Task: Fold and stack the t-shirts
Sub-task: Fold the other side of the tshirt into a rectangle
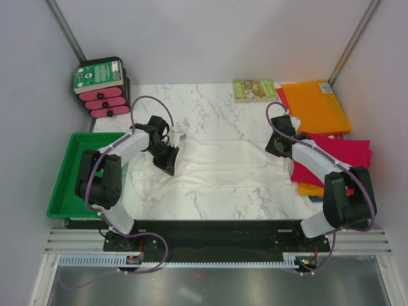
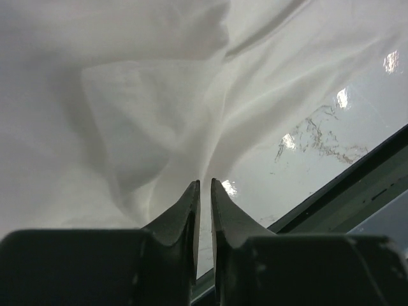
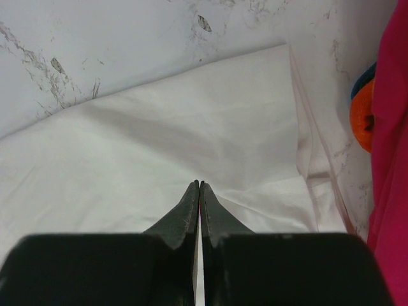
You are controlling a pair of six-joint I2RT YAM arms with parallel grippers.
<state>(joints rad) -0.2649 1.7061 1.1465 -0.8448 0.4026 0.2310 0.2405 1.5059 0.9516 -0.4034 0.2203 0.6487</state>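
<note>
One thin, wrinkly white cloth t-shirt (image 1: 223,166) lies spread at centre frame on the white marble table (image 1: 210,111). Its long axis runs left to right; the collar end cannot be told.

Left gripper (image 1: 167,163), at the shirt's left end: jaws narrowed to a slit, above the cloth, holding nothing.

Right gripper (image 1: 278,149), at the right end: jaws closed tip to tip on the cloth; a pinch cannot be confirmed.

Only the overhead view shows the full spread. Only the left wrist view shows creases converging beneath the fingertips (image 2: 191,197). The right wrist view shows a magenta cloth t-shirt (image 3: 390,159) just beside the white hem.
</note>
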